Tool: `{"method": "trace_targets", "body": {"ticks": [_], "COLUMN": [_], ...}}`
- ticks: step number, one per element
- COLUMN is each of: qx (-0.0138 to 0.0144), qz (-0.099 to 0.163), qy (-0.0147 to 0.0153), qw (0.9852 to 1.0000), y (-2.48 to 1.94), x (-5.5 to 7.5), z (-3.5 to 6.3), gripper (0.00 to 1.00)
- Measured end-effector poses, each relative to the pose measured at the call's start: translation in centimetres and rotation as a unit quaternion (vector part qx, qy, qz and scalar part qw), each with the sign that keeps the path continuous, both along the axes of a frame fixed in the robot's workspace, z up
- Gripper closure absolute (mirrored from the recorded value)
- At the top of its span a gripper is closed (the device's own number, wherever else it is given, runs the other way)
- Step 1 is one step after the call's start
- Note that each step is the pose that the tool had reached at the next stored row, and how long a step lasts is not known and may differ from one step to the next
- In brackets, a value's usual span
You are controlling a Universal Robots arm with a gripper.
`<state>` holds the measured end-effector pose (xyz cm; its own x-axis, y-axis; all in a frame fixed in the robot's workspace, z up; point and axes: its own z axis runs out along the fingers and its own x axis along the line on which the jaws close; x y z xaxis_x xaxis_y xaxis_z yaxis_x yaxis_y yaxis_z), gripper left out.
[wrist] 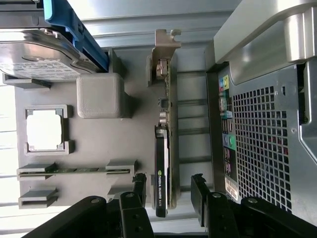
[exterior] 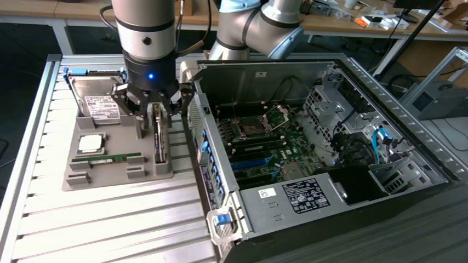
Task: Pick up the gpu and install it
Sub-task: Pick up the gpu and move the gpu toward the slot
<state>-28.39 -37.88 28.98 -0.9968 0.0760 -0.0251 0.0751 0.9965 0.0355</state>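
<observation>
On the grey tray [wrist: 94,144], the edge-up gpu [wrist: 162,148] stands between released jaws, beside the case [wrist: 257,124].

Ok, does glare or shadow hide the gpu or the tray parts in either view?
Wrist view: the processor in the grey tray is washed out to plain white; the gpu, straddled by the open gripper, is evenly lit. Exterior view: bright streaks on the ribbed table, and the computer case interior is dim.
</observation>
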Motion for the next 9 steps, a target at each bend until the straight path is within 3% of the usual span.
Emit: {"method": "trace_targets", "body": {"ticks": [9], "qx": [0.0], "qz": [0.0], "qy": [0.0], "qw": [1.0], "y": [0.0], "x": [0.0], "z": [-0.62], "gripper": [0.5]}}
